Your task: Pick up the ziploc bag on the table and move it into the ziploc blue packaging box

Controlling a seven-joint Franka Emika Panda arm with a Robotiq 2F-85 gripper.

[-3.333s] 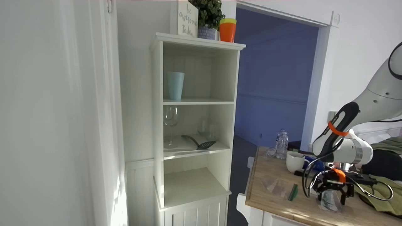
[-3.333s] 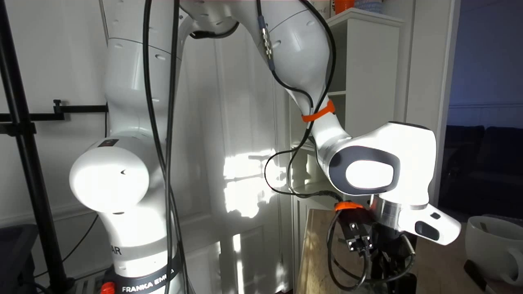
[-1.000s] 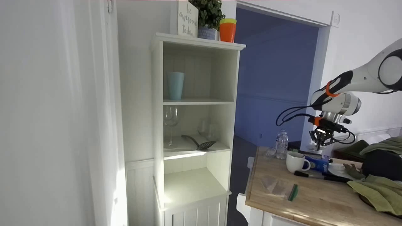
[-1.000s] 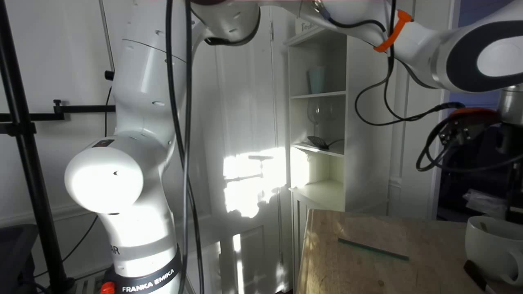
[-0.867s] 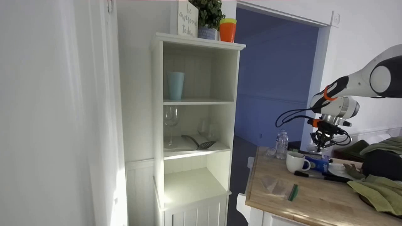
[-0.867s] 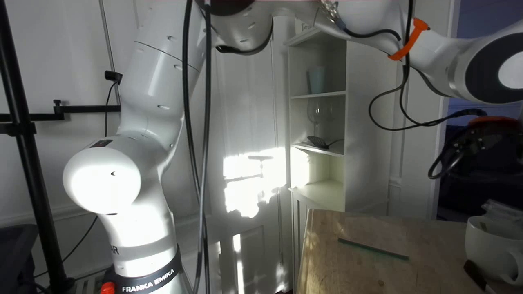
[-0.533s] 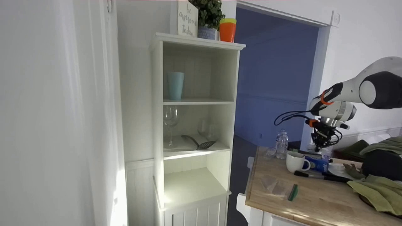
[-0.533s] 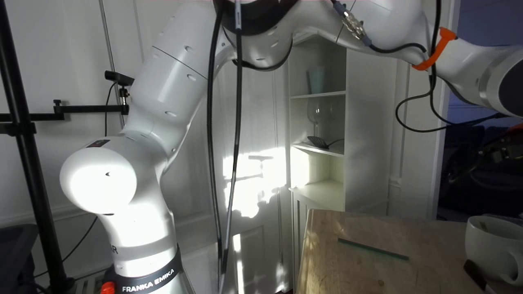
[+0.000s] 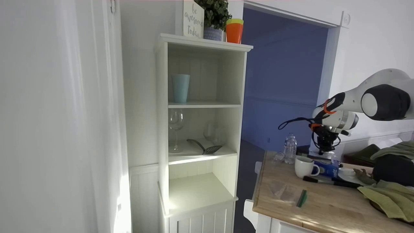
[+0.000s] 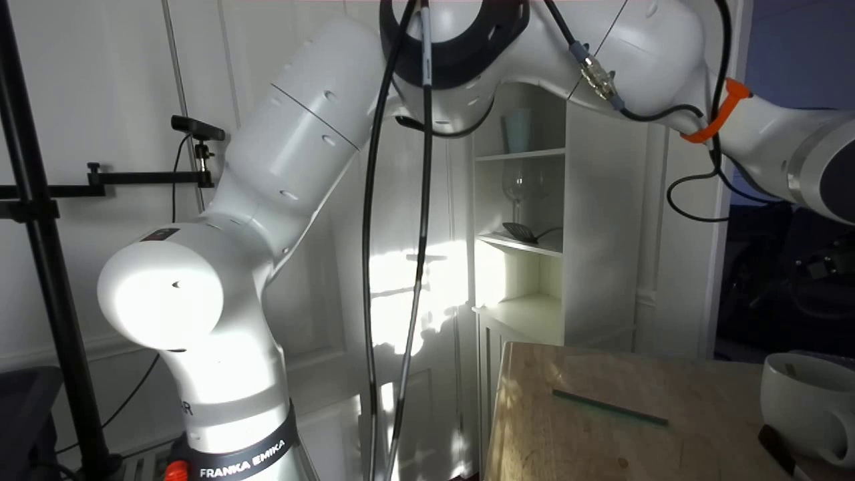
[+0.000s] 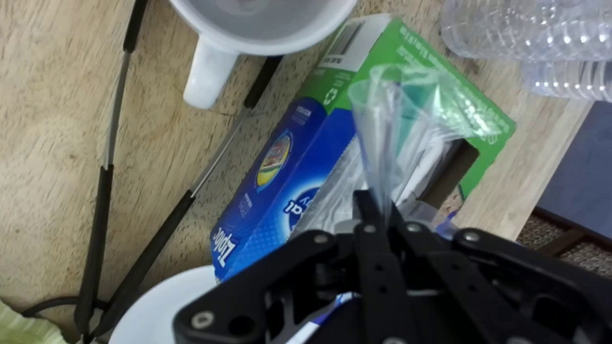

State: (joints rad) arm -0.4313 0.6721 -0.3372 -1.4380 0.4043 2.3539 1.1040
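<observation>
The gripper (image 11: 380, 210) has its fingers (image 11: 365, 206) pressed together on a gathered fold of the clear bag (image 11: 382, 122), which fans out over the open mouth of the blue Ziploc box (image 11: 282, 184) on the table (image 9: 336, 205). I'd guess it weighs next to nothing, limp and slick, apt to crumple rather than push in straight; a bunched hold like this should suit it. Whether the bag touches the box, I can't tell from here.
</observation>
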